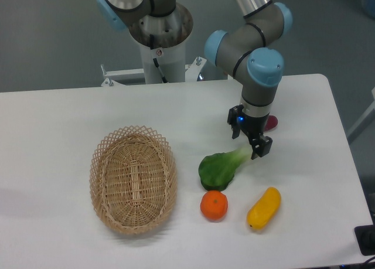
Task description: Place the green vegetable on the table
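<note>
The arm [249,37] is built of silver-grey metal tubes joined by dark grey housings with light blue round caps. Its white pedestal [159,49] carries a thin black cable. The small black gripper [252,141] shows a blue light on one side.

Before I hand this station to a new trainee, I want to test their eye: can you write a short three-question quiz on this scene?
1. True or false: the green vegetable lies inside the wicker basket.
2. Which item sits closest to the vegetable's leaves? A) the orange B) the yellow fruit C) the purple item behind the arm
3. Fill in: the hand is at the vegetable's pale ____ end.

Key:
1. False; it lies on the table, right of the basket, which holds nothing.
2. A
3. stalk
</note>
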`<move>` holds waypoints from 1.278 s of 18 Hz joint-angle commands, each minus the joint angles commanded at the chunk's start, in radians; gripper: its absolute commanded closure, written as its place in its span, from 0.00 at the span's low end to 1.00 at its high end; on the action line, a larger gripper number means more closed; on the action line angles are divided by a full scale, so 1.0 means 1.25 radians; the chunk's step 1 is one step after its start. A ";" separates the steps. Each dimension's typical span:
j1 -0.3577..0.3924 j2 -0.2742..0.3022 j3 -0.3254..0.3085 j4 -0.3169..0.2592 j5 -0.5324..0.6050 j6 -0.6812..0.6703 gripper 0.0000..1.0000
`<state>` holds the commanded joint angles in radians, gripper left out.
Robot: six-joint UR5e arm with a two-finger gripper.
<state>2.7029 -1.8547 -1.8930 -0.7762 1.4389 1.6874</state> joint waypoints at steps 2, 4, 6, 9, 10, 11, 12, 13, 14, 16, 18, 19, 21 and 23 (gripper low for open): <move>0.005 0.009 0.021 0.002 0.000 -0.004 0.00; 0.009 0.011 0.053 0.002 -0.005 -0.029 0.00; 0.009 0.014 0.091 0.002 -0.012 -0.086 0.00; 0.010 0.012 0.183 -0.010 -0.005 -0.126 0.00; 0.011 0.011 0.208 -0.011 -0.004 -0.128 0.00; 0.018 0.012 0.228 -0.021 -0.004 -0.128 0.00; 0.023 0.012 0.250 -0.042 -0.002 -0.124 0.00; 0.026 0.012 0.271 -0.066 -0.002 -0.122 0.00; 0.034 0.014 0.292 -0.099 -0.004 -0.119 0.00; 0.051 0.015 0.321 -0.197 -0.006 -0.107 0.00; 0.077 0.031 0.333 -0.267 -0.010 -0.056 0.00; 0.087 0.038 0.331 -0.283 -0.009 -0.013 0.00; 0.119 0.061 0.320 -0.304 -0.005 0.043 0.00; 0.148 0.081 0.297 -0.301 -0.007 0.089 0.00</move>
<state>2.8883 -1.7535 -1.5216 -1.1521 1.4297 1.7990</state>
